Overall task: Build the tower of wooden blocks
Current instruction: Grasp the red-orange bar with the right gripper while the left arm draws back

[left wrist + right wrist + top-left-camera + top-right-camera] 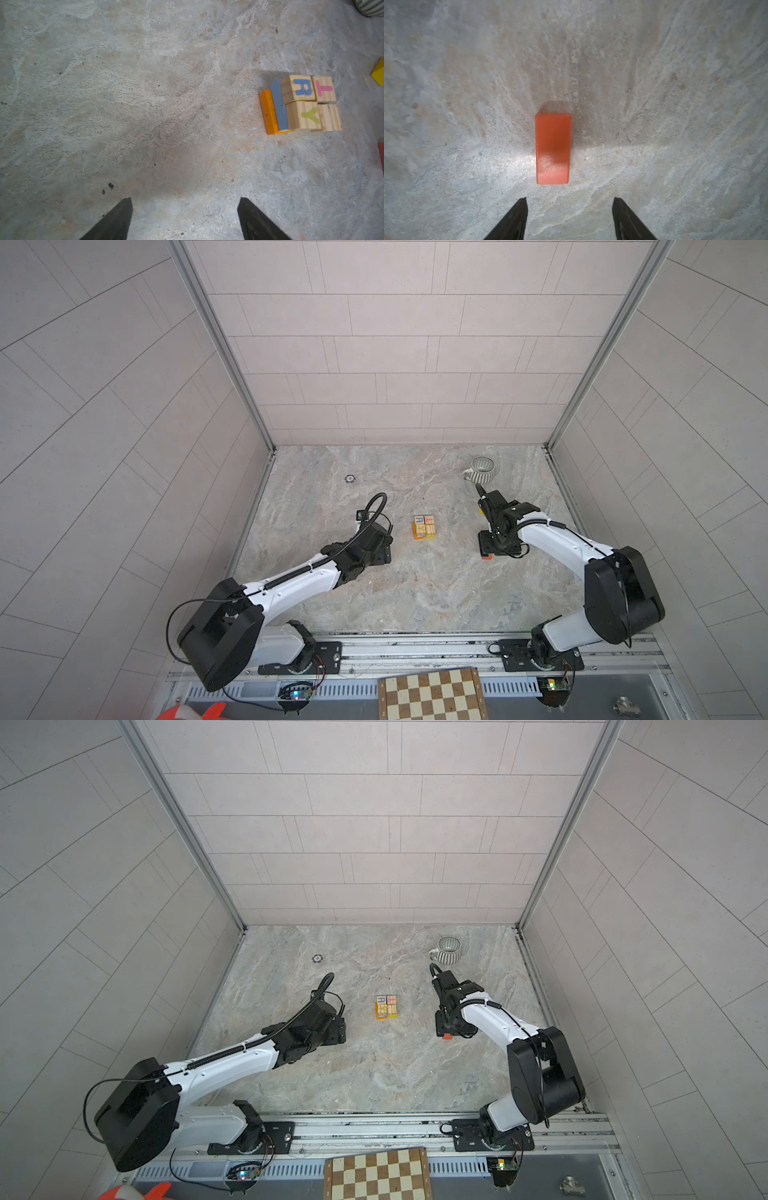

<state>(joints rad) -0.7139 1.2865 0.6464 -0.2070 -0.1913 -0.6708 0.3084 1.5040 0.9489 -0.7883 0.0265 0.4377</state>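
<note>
Wood and paint meet at the middle of the stone-patterned table [415, 597], where the tower [424, 526] [386, 1006] stands between the 2 robot arms in both top views. The left wrist view shows the tower [301, 104] as 4 bare wooden cubes [311, 101] packed 2 by 2, with a blue R, a pink T and a green Y on 3 of them and plain grain on the 4th. They sit on a blue block [280, 106], which lies on an orange block [269, 112].

The left gripper [185, 200] hangs over bare table well apart from the tower, its 2 dark fingers spread wide with nothing between them.

The right gripper [570, 199] is likewise spread and empty. A red block [552, 148] lies flat on the table just ahead of its fingertips, lined up with the gap and touching neither finger. In both top views that red block [486, 556] [446, 1036] peeks out from under the right wrist, well to the right of the tower.

A yellow block [378, 73] shows at the edge of the left wrist view.

A grey-striped mug [482, 469] [448, 949] stands near the back right corner, and a chessboard [432, 695] [378, 1175] lies off the front edge.
</note>
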